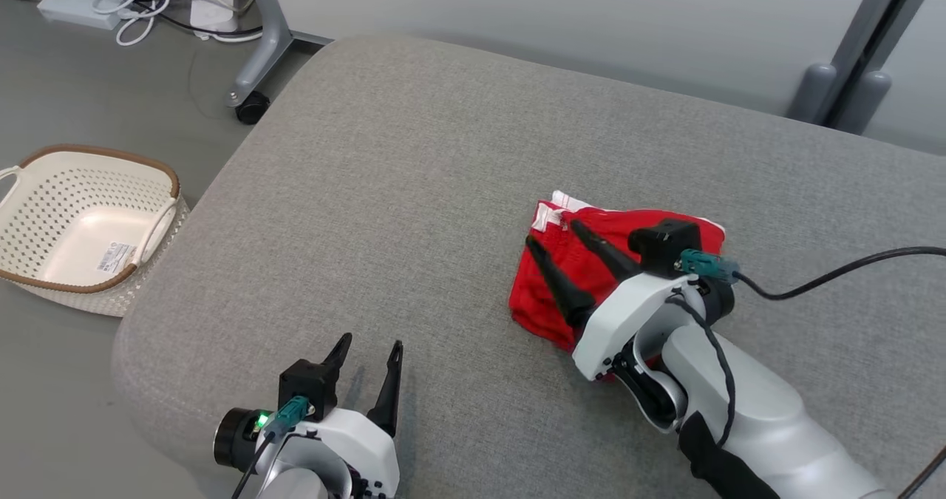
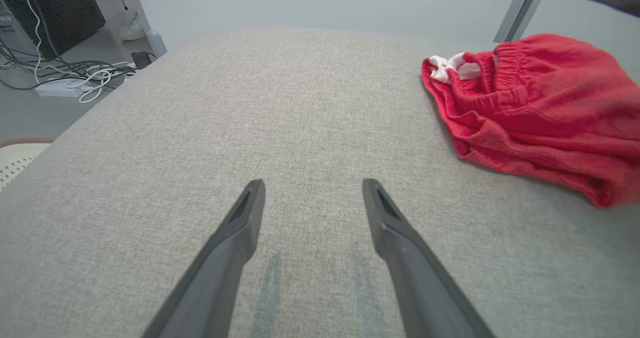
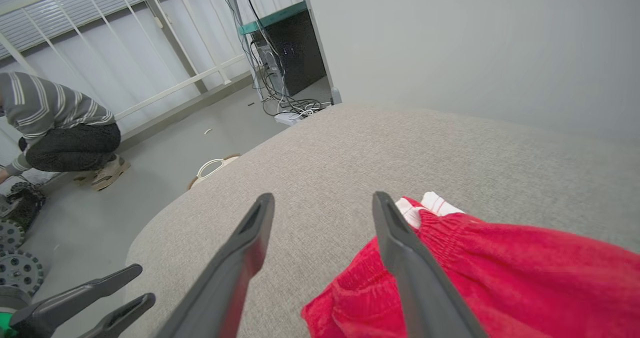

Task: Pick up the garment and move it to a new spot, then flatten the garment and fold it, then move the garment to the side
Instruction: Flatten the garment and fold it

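The garment point(image 1: 569, 270) is a red piece with an elastic waistband and white labels, lying folded in a small pile on the grey cushioned surface point(image 1: 414, 188). My right gripper point(image 1: 550, 233) hovers over its left part, fingers spread open with nothing between them. In the right wrist view the right gripper point(image 3: 322, 203) is above the garment point(image 3: 490, 263), its jaws apart. My left gripper point(image 1: 369, 347) rests open near the front edge, well to the left of the garment. The left wrist view shows the left gripper point(image 2: 312, 185) over bare cushion and the garment point(image 2: 540, 107) at upper right.
A cream perforated basket point(image 1: 81, 222) stands on the floor left of the cushion. Cables and a power strip point(image 1: 77, 7) lie on the floor by a wheeled stand leg point(image 1: 255, 77). A person crouches point(image 3: 60, 132) on the floor far off in the right wrist view.
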Robot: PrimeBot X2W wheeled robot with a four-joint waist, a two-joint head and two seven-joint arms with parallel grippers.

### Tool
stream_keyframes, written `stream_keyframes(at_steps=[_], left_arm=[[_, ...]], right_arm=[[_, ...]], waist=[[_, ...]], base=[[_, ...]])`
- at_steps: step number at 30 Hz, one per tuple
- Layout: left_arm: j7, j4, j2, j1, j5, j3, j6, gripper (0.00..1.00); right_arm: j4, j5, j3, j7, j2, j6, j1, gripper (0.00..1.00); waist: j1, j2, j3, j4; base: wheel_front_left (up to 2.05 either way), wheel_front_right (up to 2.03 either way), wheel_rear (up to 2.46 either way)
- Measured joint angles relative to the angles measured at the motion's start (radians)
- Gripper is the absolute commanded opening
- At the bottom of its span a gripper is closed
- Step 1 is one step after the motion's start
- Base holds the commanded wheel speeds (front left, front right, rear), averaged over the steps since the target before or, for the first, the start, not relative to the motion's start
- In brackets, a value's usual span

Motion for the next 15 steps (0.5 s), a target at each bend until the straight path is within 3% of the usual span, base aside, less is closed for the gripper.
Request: stream_keyframes(at_steps=[4, 10, 15], left_arm=[[0.000, -0.002, 0.000, -0.010, 0.006, 0.016, 0.004, 1.00], [0.000, -0.031, 0.000, -0.009, 0.037, 0.064, 0.010, 1.00], [0.000, -0.052, -0.001, 0.009, 0.084, 0.108, 0.012, 1.00]], right_arm=[[-0.013, -0.060, -0.096, -0.003, 0.000, 0.000, -0.003, 1.00], [-0.043, -0.350, -0.399, -0.004, -0.003, 0.000, 0.089, 1.00], [-0.156, -0.544, -0.585, -0.004, -0.004, 0.000, 0.232, 1.00]], waist=[[0.0000, 0.0000, -0.005, -0.033], [0.0000, 0.0000, -0.017, -0.114], [0.0000, 0.0000, -0.029, -0.190]], base=[[0.00, 0.00, 0.00], [0.00, 0.00, 0.00], [0.00, 0.00, 0.00]])
